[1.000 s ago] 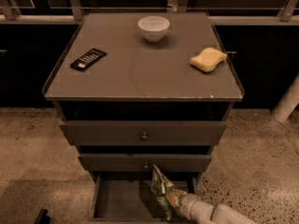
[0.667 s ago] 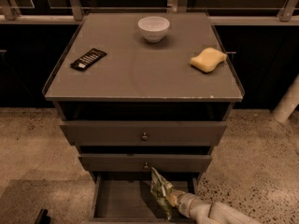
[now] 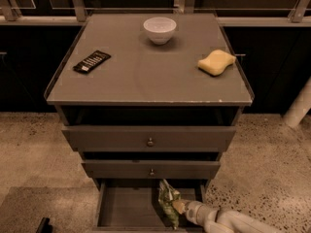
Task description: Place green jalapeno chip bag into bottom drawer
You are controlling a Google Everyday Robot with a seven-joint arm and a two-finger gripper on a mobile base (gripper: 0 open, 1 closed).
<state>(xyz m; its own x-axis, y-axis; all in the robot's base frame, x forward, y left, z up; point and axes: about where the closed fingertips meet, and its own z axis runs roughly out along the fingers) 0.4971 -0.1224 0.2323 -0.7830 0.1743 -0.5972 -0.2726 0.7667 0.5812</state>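
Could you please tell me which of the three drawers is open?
The bottom drawer: it is pulled out, floor showing, with the gripper and chip bag inside. The two knobbed drawers above show only their fronts.

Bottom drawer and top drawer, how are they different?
The bottom drawer is pulled out; the top drawer is pushed in. The bottom drawer is narrower; the top drawer is wider, with a round knob. In the bottom drawer's right side are the green chip bag and the hand; the top drawer hides its inside. Both are grey-brown.
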